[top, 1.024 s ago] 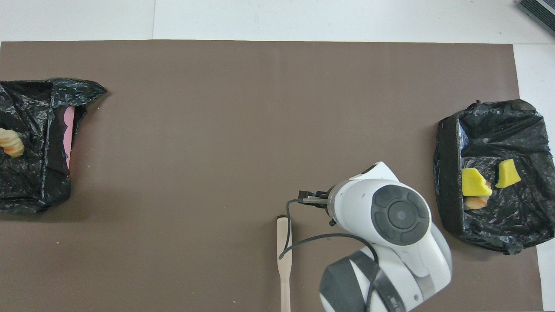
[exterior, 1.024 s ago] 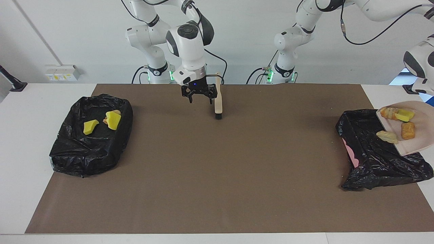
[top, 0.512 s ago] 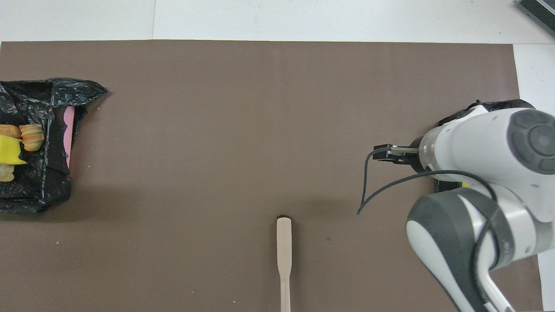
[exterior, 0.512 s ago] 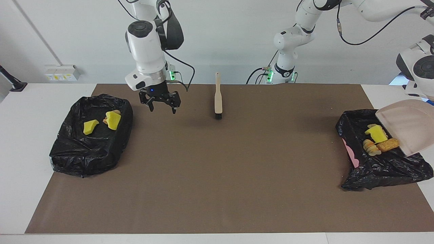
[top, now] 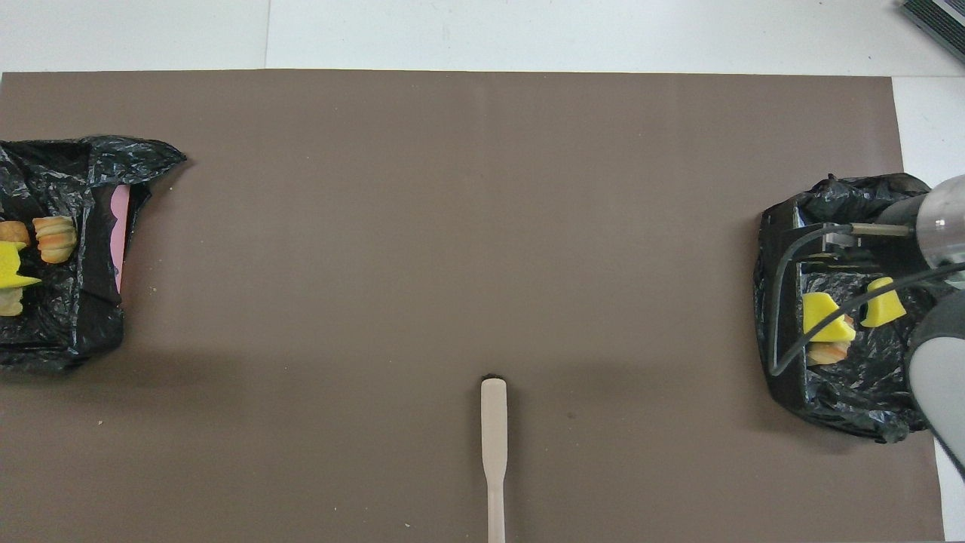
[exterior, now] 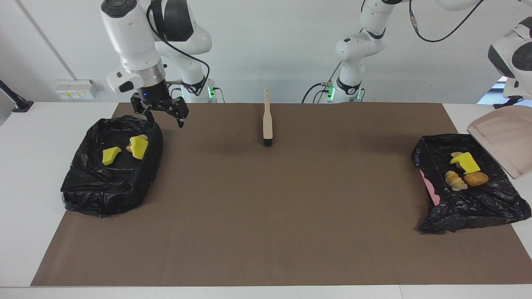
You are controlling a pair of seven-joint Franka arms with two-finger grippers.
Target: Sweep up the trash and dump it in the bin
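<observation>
Right claw (exterior: 163, 116) spread, empty, over bin (exterior: 111, 166) rim. Left claw out of frame, partly open, dustpan (exterior: 505, 143) tilted over other bin (exterior: 465, 185). Trash (exterior: 463, 171) sits inside both bins.

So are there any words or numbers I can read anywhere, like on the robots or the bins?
None can be read.
The wall sockets by the right arm's end carry small yellow stickers, too small to read.
The black bin bags and, the brush, the dustpan and the brown mat show no print.
The arms show no lettering I can make out.
</observation>
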